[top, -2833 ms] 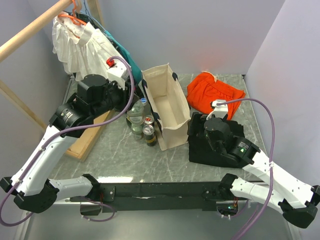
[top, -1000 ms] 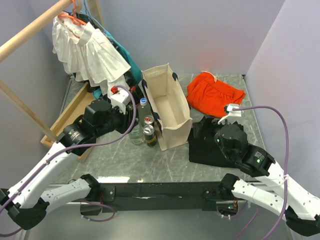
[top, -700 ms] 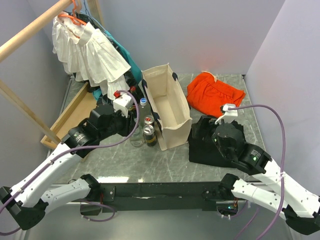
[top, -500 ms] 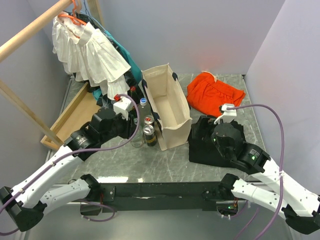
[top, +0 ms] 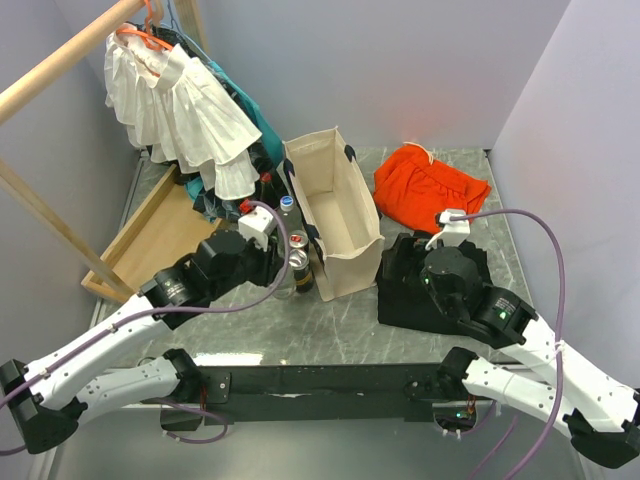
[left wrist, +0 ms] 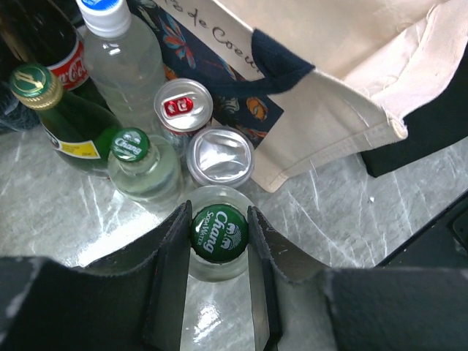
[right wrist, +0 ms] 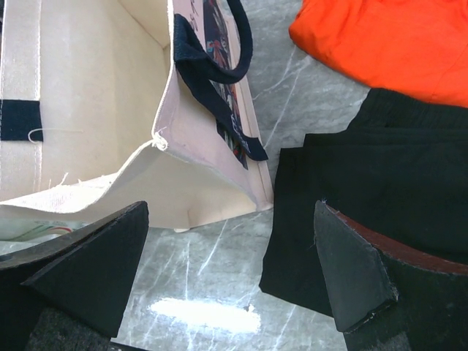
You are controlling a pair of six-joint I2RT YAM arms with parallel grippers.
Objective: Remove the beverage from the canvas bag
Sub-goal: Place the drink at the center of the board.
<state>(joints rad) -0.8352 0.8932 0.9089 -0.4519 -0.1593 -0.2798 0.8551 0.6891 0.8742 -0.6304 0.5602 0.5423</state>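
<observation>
The beverage (left wrist: pixel 219 232), a green-capped clear glass bottle, stands outside the beige canvas bag (left wrist: pixel 351 73), its neck clamped by the left gripper (left wrist: pixel 216 227). It looks heavy, slick and breakable, so grip just under the cap. The right gripper (right wrist: pixel 230 212) gapes empty.

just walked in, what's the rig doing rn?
Left gripper is shut around the top of a green-capped Chang bottle, which is outside the canvas bag, beside the other drinks. Right gripper is open, holding nothing, over the black cloth beside the bag. From above, the bag looks empty.
</observation>
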